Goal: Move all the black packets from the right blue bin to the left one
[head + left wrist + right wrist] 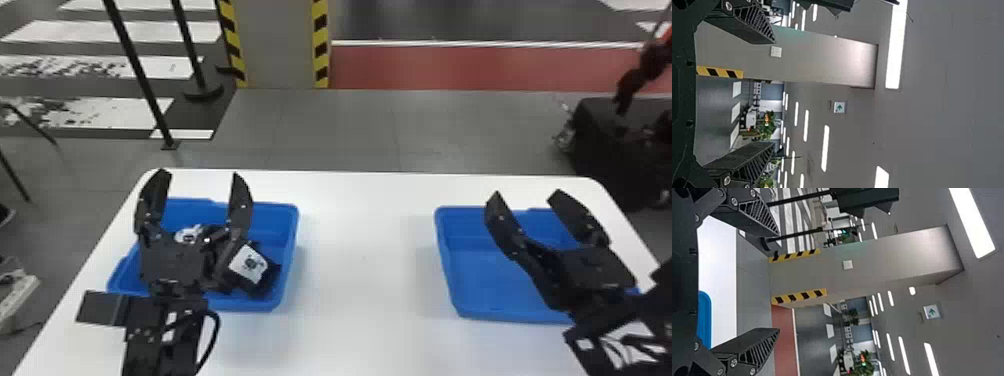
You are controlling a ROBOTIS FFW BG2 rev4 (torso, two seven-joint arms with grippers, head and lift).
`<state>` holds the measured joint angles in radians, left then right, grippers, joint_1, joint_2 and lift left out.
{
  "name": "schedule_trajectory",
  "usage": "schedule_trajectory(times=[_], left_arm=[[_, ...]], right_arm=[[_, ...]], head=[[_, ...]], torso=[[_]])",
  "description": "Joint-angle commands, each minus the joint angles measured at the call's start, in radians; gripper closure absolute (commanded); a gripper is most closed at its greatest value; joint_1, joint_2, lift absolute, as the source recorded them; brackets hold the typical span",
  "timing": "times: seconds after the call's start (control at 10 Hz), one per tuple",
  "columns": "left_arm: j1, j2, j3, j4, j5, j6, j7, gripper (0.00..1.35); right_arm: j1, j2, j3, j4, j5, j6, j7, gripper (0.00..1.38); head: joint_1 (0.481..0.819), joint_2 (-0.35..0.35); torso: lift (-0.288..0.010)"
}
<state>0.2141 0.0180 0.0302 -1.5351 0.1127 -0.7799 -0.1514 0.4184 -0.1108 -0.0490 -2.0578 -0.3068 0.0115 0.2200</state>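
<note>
Black two-fingered L gripper & matching R gripper hang, jaws agape, over smooth white table. At its L, blue plastic bin holds black white-labelled packets; at its R, blue plastic twin. Both arms moving; transfer looks done.

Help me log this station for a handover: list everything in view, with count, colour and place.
bins: 2, blue, one at the table's left, one at its right
black packets: at least 1, black with white label, left bin; exact count hidden by the left arm
table: 1, white, under the bins
pillar: 1, grey with yellow-black edging, beyond table
posts: 2, black, beyond table, left
bulky object: 1, black, floor, far right
floor: grey, white and red markings
ceiling lights: several, white, overhead
sign: 1, green-white, overhead
left end effector: 1, black, open, over left bin
right end effector: 1, black, open, over right bin
</note>
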Motion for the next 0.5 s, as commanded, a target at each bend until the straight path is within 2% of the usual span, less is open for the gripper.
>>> schedule_trajectory(times=[0.0, 0.1, 0.2, 0.3, 0.4], left_arm=[[0.051, -0.004, 0.02, 0.0, -0.071, -0.035, 0.009, 0.09], [0.078, -0.01, 0.027, -0.003, -0.087, -0.023, 0.012, 0.09], [0.102, -0.013, 0.022, -0.032, -0.093, 0.046, 0.013, 0.09], [0.134, -0.02, 0.024, -0.108, -0.114, 0.149, 0.021, 0.09], [0.186, -0.021, 0.024, -0.238, -0.137, 0.311, 0.036, 0.09]], right_arm=[[0.07, 0.011, 0.0, -0.044, 0.049, -0.083, -0.05, 0.17], [0.104, 0.016, 0.0, -0.062, 0.069, -0.095, -0.079, 0.17], [0.126, 0.019, 0.0, -0.064, 0.072, -0.095, -0.085, 0.17], [0.144, 0.02, 0.0, -0.069, 0.086, -0.095, -0.088, 0.17], [0.151, 0.02, 0.0, -0.074, 0.104, -0.093, -0.096, 0.17]], head=[[0.695, 0.032], [0.695, 0.017], [0.695, 0.004], [0.695, 0.002], [0.695, -0.003]], torso=[[-0.11], [-0.11], [-0.11], [-0.11], [-0.11]])
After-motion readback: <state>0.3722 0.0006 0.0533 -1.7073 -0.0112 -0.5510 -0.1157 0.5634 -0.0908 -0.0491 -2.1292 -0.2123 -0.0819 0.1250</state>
